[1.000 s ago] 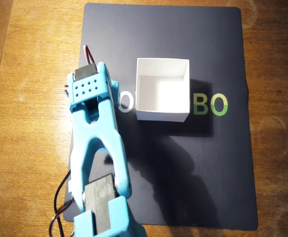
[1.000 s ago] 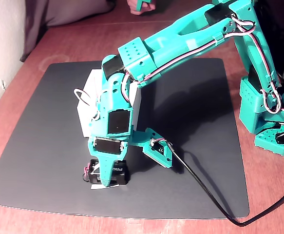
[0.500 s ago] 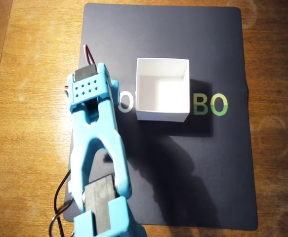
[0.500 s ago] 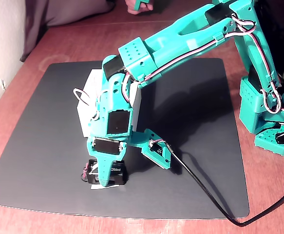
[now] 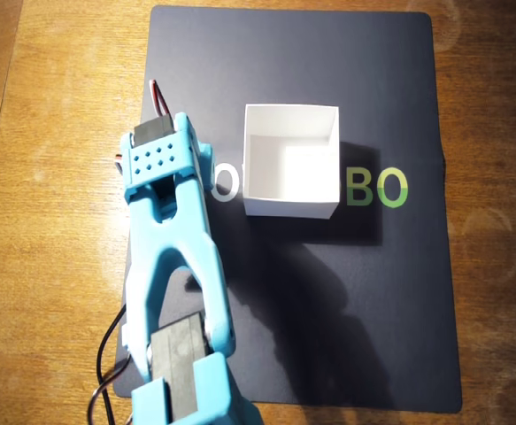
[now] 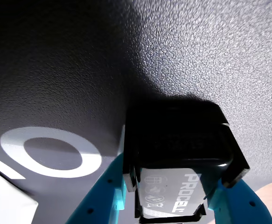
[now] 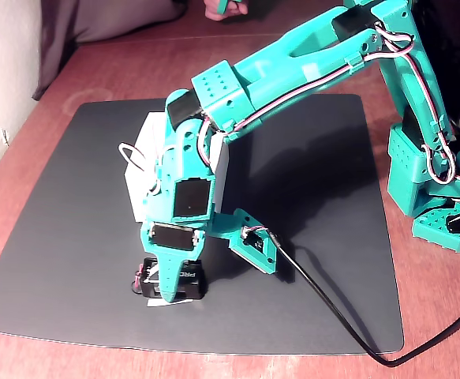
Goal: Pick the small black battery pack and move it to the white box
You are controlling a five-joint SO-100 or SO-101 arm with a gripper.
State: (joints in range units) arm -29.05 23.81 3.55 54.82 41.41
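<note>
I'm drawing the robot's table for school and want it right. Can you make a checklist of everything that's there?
Surface: dark mat with white and green letters, lying on a wooden table.
Job's things: small black battery pack sits on the mat; white box is open and empty.
Clutter: nothing seen.
Grippers: gripper is down over the battery pack, a finger on each side; real squeeze cannot be told.
Cables: black cable trails across the mat; red wires at the battery pack's end.
Surroundings: arm base beside the mat.

wooden table (image 5: 54, 177), dark mat (image 5: 399, 310)
</note>
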